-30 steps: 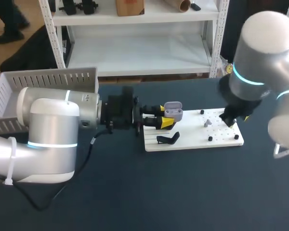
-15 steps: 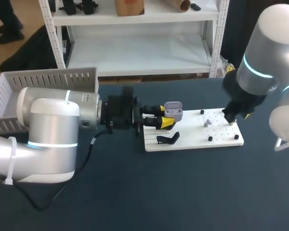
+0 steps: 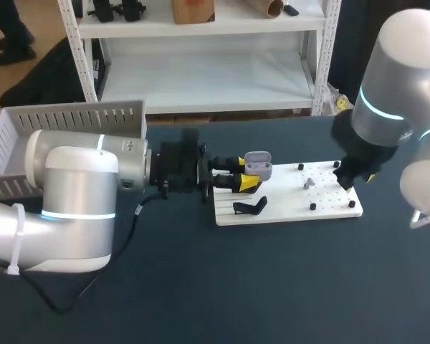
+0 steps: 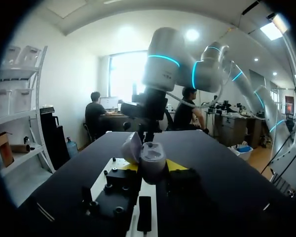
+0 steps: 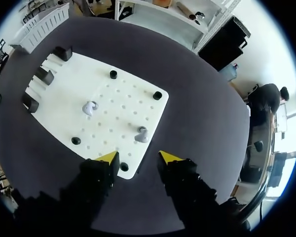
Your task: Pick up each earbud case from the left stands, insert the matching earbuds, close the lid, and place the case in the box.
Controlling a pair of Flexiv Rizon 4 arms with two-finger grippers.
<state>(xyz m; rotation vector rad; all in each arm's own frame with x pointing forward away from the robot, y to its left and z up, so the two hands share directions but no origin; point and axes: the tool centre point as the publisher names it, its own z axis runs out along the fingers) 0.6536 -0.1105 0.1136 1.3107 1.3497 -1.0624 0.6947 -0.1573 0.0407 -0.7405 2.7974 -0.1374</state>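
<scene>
**Left arm gripping, right arm open and pointing down**

Our left arm [image 3: 79, 193] comes in from the left and lies level, with its wrist stretched straight out toward the middle. Our left gripper [image 3: 244, 173] points sideways, and its two yellow tips press on a case [image 3: 258, 165] from both sides. Our right arm [image 3: 390, 100] stands tall at the right, its wrist turned straight down. Our right gripper [image 5: 138, 158] points downward with its fingers spread apart.

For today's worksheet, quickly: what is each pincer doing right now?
Left pincer: closed on the earbud case.
Right pincer: open, holding nothing.
</scene>
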